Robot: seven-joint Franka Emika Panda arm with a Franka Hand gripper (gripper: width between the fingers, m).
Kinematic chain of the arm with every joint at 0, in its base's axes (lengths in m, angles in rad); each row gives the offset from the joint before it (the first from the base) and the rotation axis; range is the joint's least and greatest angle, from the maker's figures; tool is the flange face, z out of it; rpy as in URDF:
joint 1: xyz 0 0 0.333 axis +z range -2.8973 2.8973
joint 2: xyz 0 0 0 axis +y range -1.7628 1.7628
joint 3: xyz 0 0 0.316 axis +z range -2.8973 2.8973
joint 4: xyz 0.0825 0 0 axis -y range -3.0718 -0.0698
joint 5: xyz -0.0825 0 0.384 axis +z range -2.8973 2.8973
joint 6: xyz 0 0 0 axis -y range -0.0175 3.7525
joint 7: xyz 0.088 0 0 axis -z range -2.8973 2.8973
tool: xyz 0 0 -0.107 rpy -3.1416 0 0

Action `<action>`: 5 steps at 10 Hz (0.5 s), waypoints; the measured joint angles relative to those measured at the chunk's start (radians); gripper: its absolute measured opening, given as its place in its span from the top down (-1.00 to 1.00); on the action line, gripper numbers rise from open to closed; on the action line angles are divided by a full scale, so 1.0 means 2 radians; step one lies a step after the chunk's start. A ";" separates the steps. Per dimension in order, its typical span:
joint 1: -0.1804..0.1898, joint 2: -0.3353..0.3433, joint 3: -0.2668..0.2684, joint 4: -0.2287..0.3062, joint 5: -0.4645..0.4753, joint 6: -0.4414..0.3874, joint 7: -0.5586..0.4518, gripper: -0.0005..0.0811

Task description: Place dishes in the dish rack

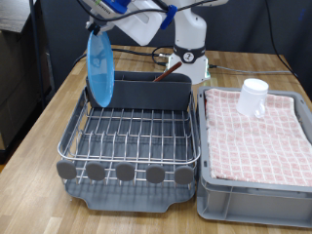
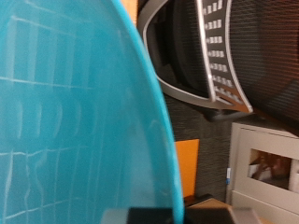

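On the wooden surface (image 1: 39,117) stood the wire dish rack (image 1: 136,136), with a cloth-lined grey crate (image 1: 255,175) just beside it on the exterior view's right. The light-blue plate (image 1: 99,66) hung on edge above the rack's far left corner, clamped in the pincer (image 1: 95,27). A white cup (image 1: 253,96) sat on the checked cloth (image 1: 258,132).

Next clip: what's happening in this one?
A Franka arm's gripper is holding the light-blue plate on edge over the far left corner of the wire dish rack, its lower rim down near the wires. The white cup sits on the checked cloth in the grey crate on the exterior view's right. I can make out the wooden spoon's handle in the exterior view.
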State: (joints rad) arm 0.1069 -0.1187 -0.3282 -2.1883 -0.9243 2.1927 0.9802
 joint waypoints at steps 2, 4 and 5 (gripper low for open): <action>0.000 0.000 -0.002 0.003 -0.020 -0.008 -0.010 0.94; -0.001 0.004 -0.013 -0.002 -0.036 0.022 -0.015 0.94; -0.001 0.006 -0.020 -0.008 -0.044 0.041 -0.014 0.94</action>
State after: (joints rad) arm 0.1052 -0.1066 -0.3675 -2.2040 -1.0129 2.2745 0.9520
